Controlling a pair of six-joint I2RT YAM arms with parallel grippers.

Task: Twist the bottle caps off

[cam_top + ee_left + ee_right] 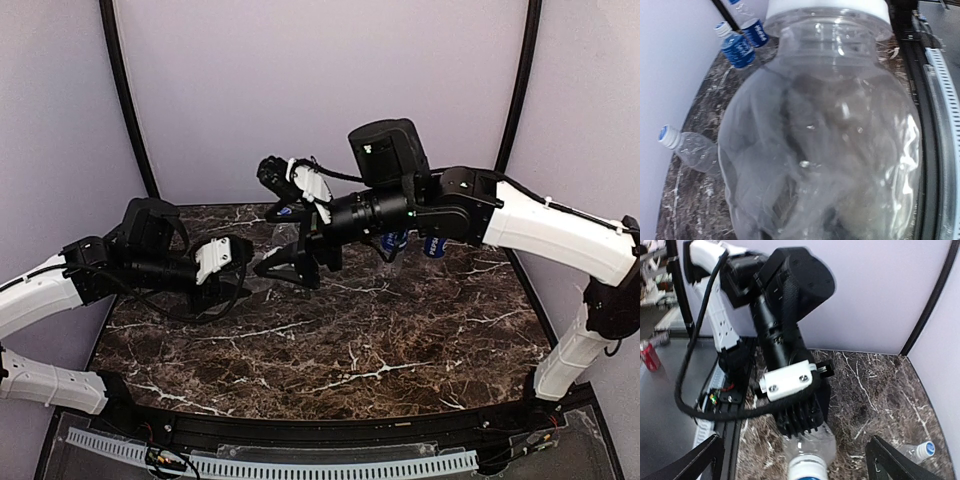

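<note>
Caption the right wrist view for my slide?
Open right gripper faces the white-capped clear plastic bottle clamped in the left gripper.

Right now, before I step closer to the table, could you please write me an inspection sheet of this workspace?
Surface: dark marbled table.
Job's things: held bottle, clear, its white cap on; two blue-labelled bottles and one plain bottle near the back wall, with caps on.
Clutter: nothing seen on the table; a red can sits off it, beyond the left arm.
Grippers: left gripper shut on the held bottle's body; right gripper wide open, fingers on either side of the cap, not touching it.
Cables: black cable loops loosely beside the left arm.
Surroundings: pale walls, black poles.
</note>
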